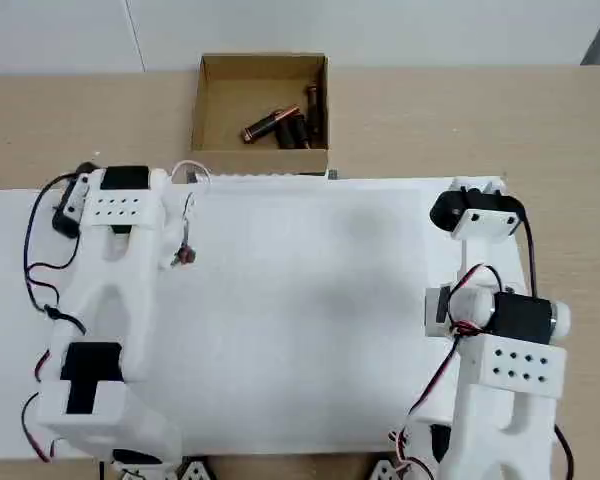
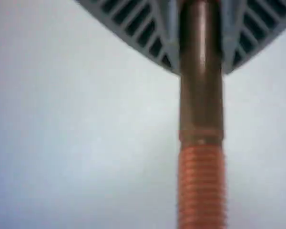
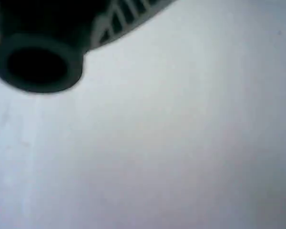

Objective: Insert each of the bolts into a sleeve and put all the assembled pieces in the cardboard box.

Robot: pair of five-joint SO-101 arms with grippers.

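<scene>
Inside the cardboard box (image 1: 230, 95), several assembled pieces (image 1: 280, 128); left gripper (image 2: 200, 57) clamped on a bolt (image 2: 201, 157), right gripper (image 3: 71, 28) on a sleeve (image 3: 38, 64).

A large white rectangular mat (image 1: 300, 300) covers most of my light wooden tabletop (image 1: 430, 120). Bare wood shows along the mat's far edge and right side.

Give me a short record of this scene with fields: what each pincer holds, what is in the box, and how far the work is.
left pincer: shut on a copper bolt, threaded end sticking out
right pincer: shut on a dark sleeve, open end showing
box: cardboard, beyond the white mat; several pieces lie inside
progress: bolt and sleeve are apart, each with its own arm, not yet joined
</scene>
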